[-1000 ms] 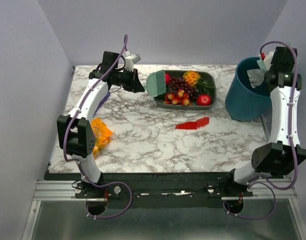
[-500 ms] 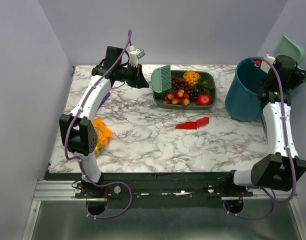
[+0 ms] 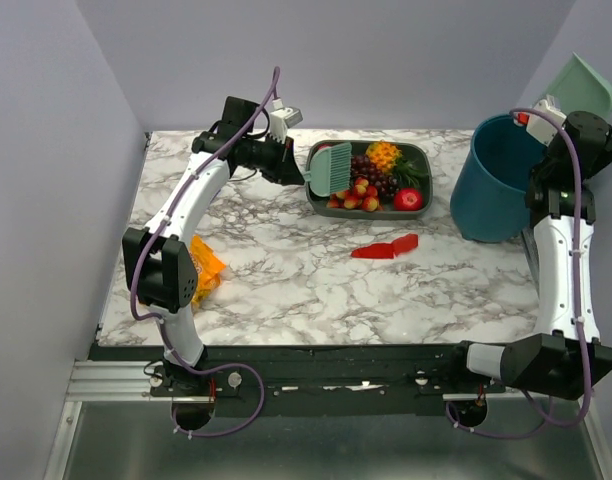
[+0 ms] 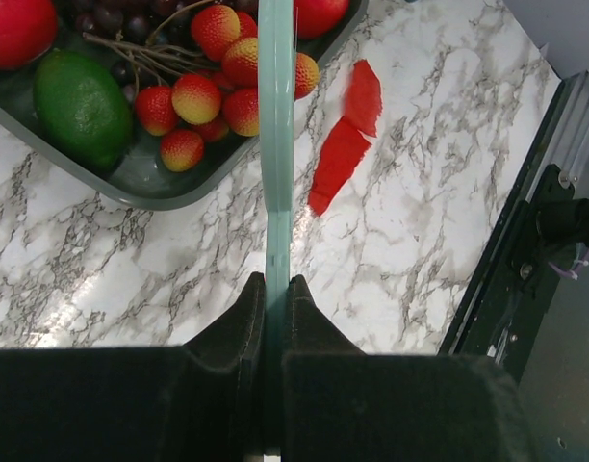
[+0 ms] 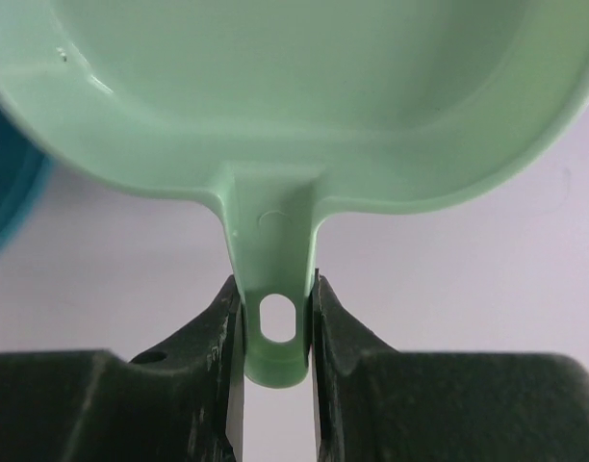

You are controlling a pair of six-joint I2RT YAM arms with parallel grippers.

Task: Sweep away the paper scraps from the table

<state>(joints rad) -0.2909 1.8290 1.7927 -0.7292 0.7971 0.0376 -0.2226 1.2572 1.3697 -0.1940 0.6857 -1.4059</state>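
Well, I think the robot was between two sweeps and getting ready for the last bit of mess. Two red paper scraps (image 3: 386, 247) lay touching each other near the middle of the table (image 3: 286, 290), just in front of the fruit tray (image 4: 140, 183). I saw no other scraps on the table.

The left gripper (image 4: 275, 287) was squeezed tight on a thin green brush (image 3: 334, 167). The brush hung over the left end of the tray, up in the air and not touching the table. The right gripper (image 5: 272, 298) was squeezed tight on the handle of a light green dustpan (image 5: 304, 96). The pan was held high, up behind the blue bin (image 3: 491, 195), and it looked empty from the wrist view.

Next, I guess, the pan had to come down flat on the table, right beside the red scraps. The brush had to go down on their other side and push them in. It would need to miss the fruit on the way.

A second ago the pan was tipped low over the bin; now it was lifted up and back. The brush was over the left end of the tray then; now it was still over it. The red scraps had not moved. The orange snack bag (image 3: 201, 270) had not moved either.
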